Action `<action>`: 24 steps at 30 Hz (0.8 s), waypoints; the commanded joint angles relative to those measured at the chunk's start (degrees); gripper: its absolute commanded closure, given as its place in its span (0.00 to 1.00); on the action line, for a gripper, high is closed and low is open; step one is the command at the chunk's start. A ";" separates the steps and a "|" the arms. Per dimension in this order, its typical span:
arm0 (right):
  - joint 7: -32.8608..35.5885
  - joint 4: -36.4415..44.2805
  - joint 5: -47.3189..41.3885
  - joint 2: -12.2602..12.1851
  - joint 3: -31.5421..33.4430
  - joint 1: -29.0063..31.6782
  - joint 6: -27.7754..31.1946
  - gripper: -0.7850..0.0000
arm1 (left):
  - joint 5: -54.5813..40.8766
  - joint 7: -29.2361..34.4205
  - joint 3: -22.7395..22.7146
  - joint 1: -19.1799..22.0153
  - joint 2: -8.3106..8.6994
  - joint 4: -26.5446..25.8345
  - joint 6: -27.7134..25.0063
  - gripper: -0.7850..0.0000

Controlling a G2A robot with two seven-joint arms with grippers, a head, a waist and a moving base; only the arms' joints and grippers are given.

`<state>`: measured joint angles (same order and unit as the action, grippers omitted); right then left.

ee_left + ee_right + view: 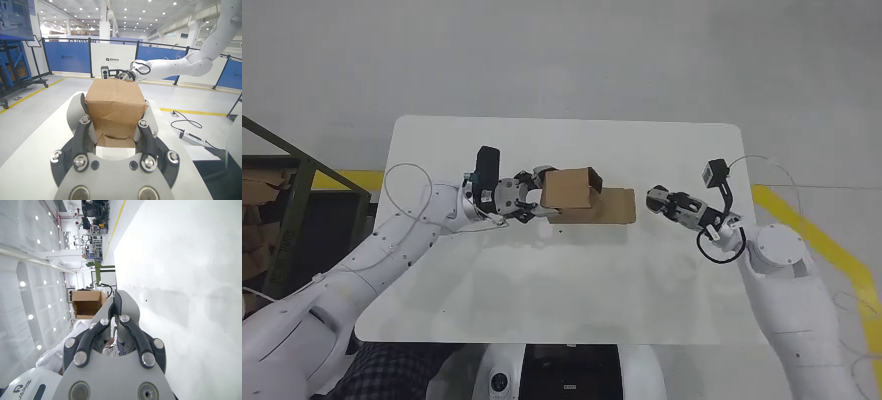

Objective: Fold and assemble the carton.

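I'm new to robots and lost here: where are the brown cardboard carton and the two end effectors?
Brown cardboard carton (569, 187): top view, its upper panel.
Left end effector (538, 194): top view, between its fingertips, at the carton's end.
Right end effector (115, 294): right wrist view, where its closed fingertips meet.

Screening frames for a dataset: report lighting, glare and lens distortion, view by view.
Top view: even light, the carton throws only a faint shadow on the table. Left wrist view: ceiling lamps glare as bright spots, the barrier rail bows slightly. Right wrist view: the table glares near-white, the scene sits turned sideways.
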<state>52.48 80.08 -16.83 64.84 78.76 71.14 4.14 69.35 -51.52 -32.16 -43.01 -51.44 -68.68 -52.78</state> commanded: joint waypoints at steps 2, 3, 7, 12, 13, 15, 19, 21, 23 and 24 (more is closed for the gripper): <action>1.15 -2.80 -1.97 0.58 -2.95 -1.38 0.83 1.00 | -0.19 0.07 -0.20 0.03 0.04 -0.59 -0.07 0.53; 1.73 -3.61 -2.75 0.81 -4.06 -1.86 1.22 1.00 | -0.19 0.10 -0.21 0.06 0.02 -0.84 -0.10 0.53; 3.42 -6.34 -5.59 1.64 -7.36 -3.88 3.25 1.00 | -0.46 0.29 -0.15 0.13 -0.15 -1.23 -0.29 0.53; 5.83 -7.12 -8.04 2.15 -9.46 -5.07 4.70 1.00 | -0.37 0.86 0.28 0.37 -0.58 -0.91 -0.86 0.55; 6.21 -6.78 -8.39 2.20 -9.70 -5.06 4.79 1.00 | -0.34 0.96 0.37 0.45 -0.68 -0.75 -0.96 0.56; 6.56 -6.01 -8.67 2.20 -9.91 -4.88 4.96 1.00 | -0.52 1.09 0.50 0.54 -0.89 -0.28 -1.08 0.58; 7.56 -4.04 -9.72 2.15 -10.00 -4.20 5.29 1.00 | -0.37 1.52 0.81 0.63 -1.27 0.56 -1.52 0.59; 7.61 -3.08 -9.81 2.08 -9.89 -3.88 5.35 1.00 | 0.49 1.70 1.07 0.74 -1.47 1.03 -1.70 0.59; 7.53 -2.16 -9.79 1.99 -9.77 -3.51 5.09 1.00 | 1.70 1.48 1.32 0.85 -1.67 1.70 -1.48 0.60; 7.53 -1.70 -9.69 1.94 -9.72 -3.38 4.88 1.00 | 2.13 1.34 1.47 0.88 -1.79 2.00 -1.33 0.59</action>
<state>60.02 77.99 -26.62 66.82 69.00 67.64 9.23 70.98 -50.01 -30.83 -42.16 -53.12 -67.00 -54.28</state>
